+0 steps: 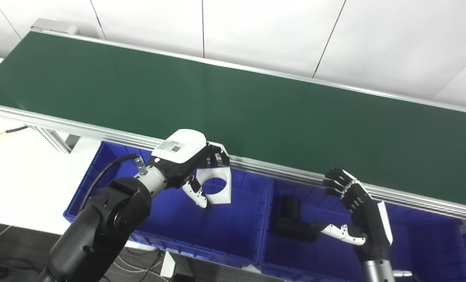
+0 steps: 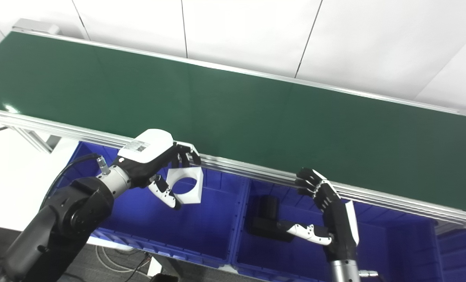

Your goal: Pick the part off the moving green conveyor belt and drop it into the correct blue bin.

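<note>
Fingers (image 1: 217,152) of left hand (image 1: 180,154) pinching white rigid plastic block with round hole (image 1: 216,186) by its top edge, thumb pressing from below. Hanging just under those fingers, over left blue plastic bin (image 1: 100,164), clear of green conveyor belt (image 1: 233,105). Probably handling light, stiff, a little slippery; gripping flat outer faces likely safest. Right hand (image 1: 358,207) waiting, spread wide, holding nothing, above right blue bin (image 1: 425,243) containing black part (image 1: 291,223).

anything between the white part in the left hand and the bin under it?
Nothing visible. The left hand holds the white part over the left blue bin; the space below it looks open. The black part lies in the neighbouring bin.
</note>
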Available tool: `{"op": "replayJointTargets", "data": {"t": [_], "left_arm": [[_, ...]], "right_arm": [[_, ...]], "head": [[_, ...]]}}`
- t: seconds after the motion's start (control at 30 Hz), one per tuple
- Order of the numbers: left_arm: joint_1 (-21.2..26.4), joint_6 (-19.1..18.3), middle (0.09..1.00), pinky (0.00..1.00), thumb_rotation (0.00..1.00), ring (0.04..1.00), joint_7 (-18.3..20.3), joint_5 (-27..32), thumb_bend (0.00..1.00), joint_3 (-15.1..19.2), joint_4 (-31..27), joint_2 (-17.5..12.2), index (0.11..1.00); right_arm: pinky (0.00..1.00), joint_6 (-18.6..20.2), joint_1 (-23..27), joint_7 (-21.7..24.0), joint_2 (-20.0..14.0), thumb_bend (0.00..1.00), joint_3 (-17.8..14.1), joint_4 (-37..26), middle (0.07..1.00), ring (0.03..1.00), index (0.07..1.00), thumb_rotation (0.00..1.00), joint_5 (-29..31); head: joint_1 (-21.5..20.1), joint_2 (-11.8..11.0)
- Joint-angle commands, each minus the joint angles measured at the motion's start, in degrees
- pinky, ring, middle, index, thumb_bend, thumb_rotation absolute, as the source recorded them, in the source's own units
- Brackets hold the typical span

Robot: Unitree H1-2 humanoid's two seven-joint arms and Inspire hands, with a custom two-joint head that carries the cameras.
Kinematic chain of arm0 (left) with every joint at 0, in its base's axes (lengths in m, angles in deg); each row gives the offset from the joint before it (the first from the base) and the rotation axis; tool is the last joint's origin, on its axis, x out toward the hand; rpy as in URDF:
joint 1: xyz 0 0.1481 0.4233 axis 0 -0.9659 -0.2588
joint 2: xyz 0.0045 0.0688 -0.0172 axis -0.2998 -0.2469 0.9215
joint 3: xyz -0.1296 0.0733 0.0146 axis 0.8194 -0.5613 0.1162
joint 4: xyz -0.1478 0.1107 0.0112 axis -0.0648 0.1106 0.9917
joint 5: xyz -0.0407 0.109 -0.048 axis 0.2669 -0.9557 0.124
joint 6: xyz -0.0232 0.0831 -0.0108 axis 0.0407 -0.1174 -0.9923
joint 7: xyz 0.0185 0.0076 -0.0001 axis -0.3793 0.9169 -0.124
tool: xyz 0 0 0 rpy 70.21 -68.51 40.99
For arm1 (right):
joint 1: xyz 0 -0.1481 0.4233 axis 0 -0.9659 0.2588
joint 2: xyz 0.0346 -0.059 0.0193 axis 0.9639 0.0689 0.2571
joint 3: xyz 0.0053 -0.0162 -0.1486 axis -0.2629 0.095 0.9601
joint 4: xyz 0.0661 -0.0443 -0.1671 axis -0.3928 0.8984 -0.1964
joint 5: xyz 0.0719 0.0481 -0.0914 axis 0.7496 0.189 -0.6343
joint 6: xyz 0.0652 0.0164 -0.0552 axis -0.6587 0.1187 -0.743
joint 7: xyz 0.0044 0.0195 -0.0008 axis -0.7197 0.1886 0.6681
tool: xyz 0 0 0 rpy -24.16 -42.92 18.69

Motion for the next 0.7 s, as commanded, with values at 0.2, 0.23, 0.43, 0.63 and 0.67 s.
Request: {"op": "replayJointTargets", "data": {"t": [0.2, 0.23, 0.43, 0.63, 0.67], "left_arm": [[0.64, 2.50, 0.587, 0.42, 0.00, 0.515, -1.85, -2.16, 0.92, -0.35, 3.44, -0.51, 0.669], [0.65, 2.41, 0.588, 0.43, 0.00, 0.521, -1.86, -2.65, 0.91, -0.53, 4.07, -0.39, 0.670], [0.96, 3.29, 0.594, 0.45, 0.00, 0.528, -5.93, -5.69, 0.92, -2.11, 11.24, 0.34, 0.672], [1.19, 4.63, 0.586, 0.43, 0.00, 0.509, -10.74, -5.77, 0.93, -2.72, 15.32, 0.57, 0.662], [1.18, 4.50, 0.598, 0.45, 0.00, 0.531, -10.72, -5.79, 0.94, -2.74, 15.20, 0.55, 0.668]], "right_arm": [[0.68, -1.72, 0.34, -0.45, 0.05, 1.00, 0.21, -1.40, 0.779, 0.744, 0.792, 0.24, 0.41], [0.68, -1.67, 0.34, -0.44, 0.05, 1.00, 0.23, -1.42, 0.779, 0.745, 0.792, 0.24, 0.48], [0.68, -1.79, 0.12, -0.72, 0.14, 1.00, 0.27, -1.70, 0.776, 0.742, 0.790, 0.24, 0.09], [0.69, -1.88, 0.12, -0.72, 0.15, 1.00, 0.41, -1.48, 0.778, 0.744, 0.787, 0.24, 0.33], [0.68, -1.86, 0.12, -0.76, 0.19, 1.00, 0.41, -1.45, 0.777, 0.743, 0.787, 0.24, 0.31]], "head": [[0.11, -0.28], [0.11, -0.28], [0.06, -0.37], [0.05, -0.56], [0.05, -0.56]]}}
